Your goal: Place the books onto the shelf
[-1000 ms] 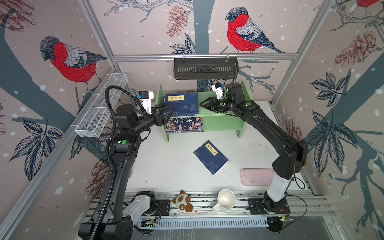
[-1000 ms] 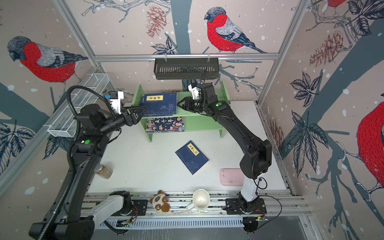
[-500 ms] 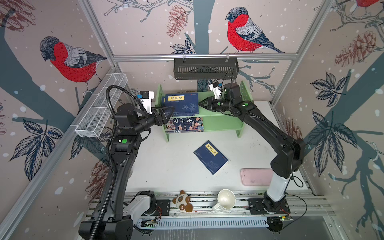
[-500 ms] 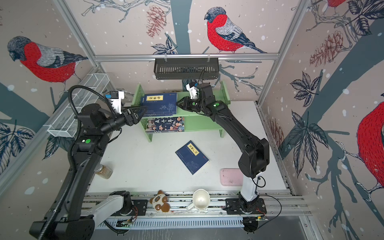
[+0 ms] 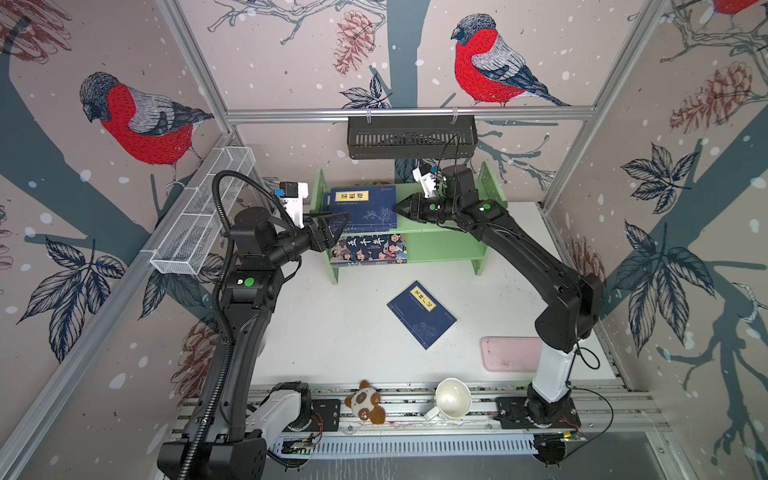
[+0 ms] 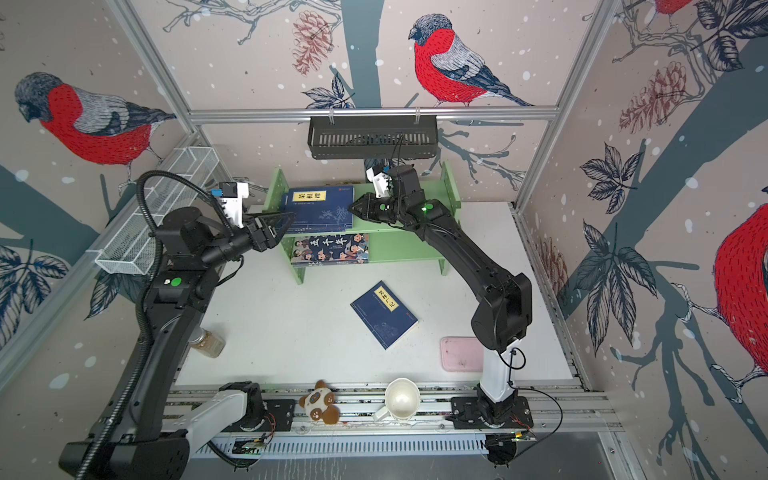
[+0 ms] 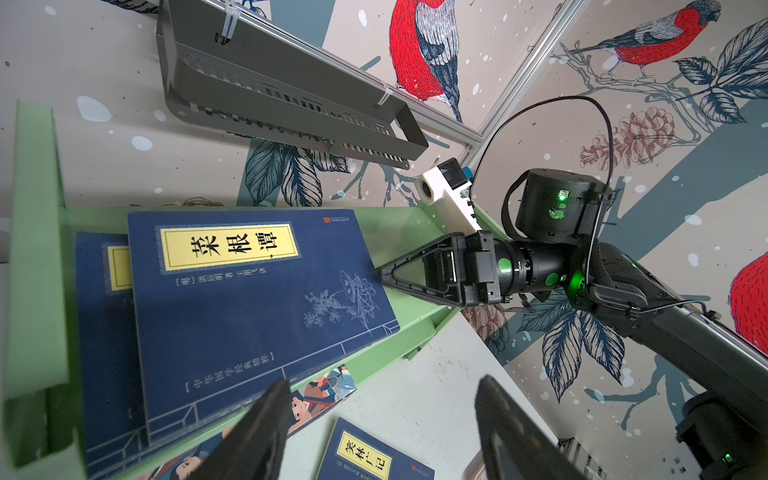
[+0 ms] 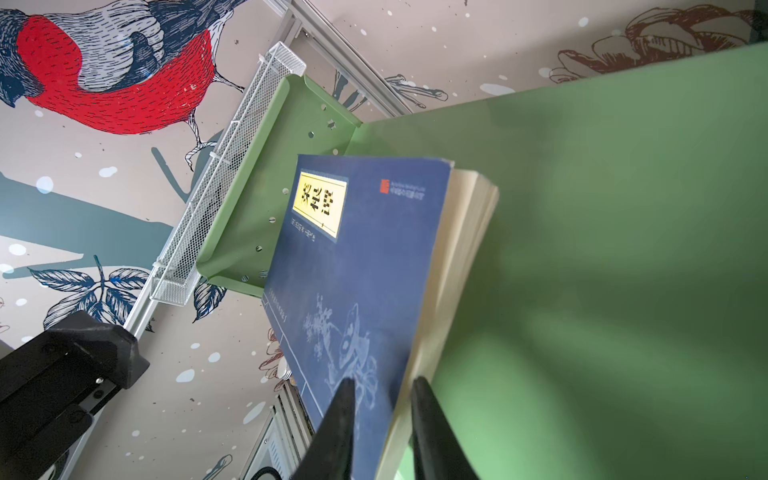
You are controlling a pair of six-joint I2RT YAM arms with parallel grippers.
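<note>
The light green shelf [image 5: 449,245] [image 6: 407,249] stands at the back of the table. On its top tier lies a navy book [image 5: 365,205] [image 6: 320,205] [image 8: 357,257] over another navy book [image 7: 99,316]. A cartoon-cover book [image 5: 370,248] [image 6: 330,248] lies on the lower tier. A further navy book [image 5: 420,313] [image 6: 383,313] lies flat on the table. My right gripper [image 5: 397,206] [image 8: 382,380] is part open and closing at the top navy book's right edge. My left gripper [image 5: 332,226] [image 7: 380,415] hovers open and empty at the shelf's left front.
A black slotted basket [image 5: 411,137] hangs above the shelf and a white wire basket [image 5: 203,216] runs along the left wall. A pink tray [image 5: 509,353], a white mug [image 5: 453,395] and a plush panda [image 5: 365,405] sit near the front. A small jar [image 6: 208,343] stands by the left arm.
My right gripper has slid a little left onto the top navy book's edge and its fingers have narrowed. The left arm and the books have stayed put.
</note>
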